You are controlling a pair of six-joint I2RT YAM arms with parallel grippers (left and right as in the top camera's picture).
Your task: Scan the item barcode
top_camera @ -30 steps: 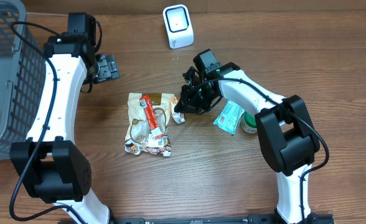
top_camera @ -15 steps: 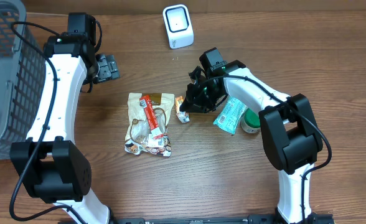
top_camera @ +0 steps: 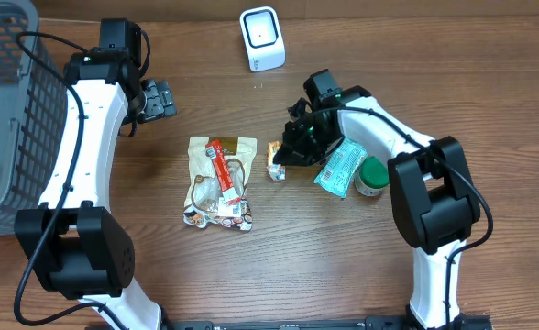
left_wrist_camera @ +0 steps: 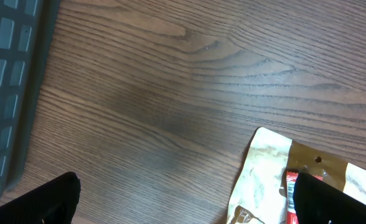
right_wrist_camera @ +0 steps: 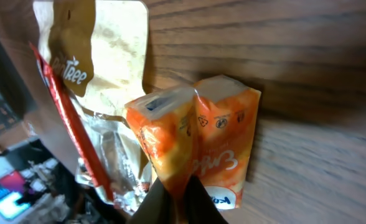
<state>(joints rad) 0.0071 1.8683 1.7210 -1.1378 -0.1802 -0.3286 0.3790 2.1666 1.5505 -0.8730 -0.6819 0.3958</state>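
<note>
- One orange packet (top_camera: 275,161) sits near the middle of the desk (top_camera: 343,266). The right gripper (top_camera: 285,156) is clenched on one end of it.
- Can't tell if the packet is lifted or resting on the wood.
- One tan snack pouch (top_camera: 222,183) lies just beside the packet at its 9 o'clock, with one red stick (top_camera: 217,166) on top.
- One teal packet (top_camera: 337,170) and one green-lidded jar (top_camera: 371,177) are at the packet's 3 o'clock, touching each other.
- One white scanner (top_camera: 262,38) is at 12 o'clock, well apart from the packet.
- One grey basket (top_camera: 4,110) is at 9 o'clock.
- The left gripper (top_camera: 159,98) is spread wide at 10 o'clock, holding nothing.
</note>
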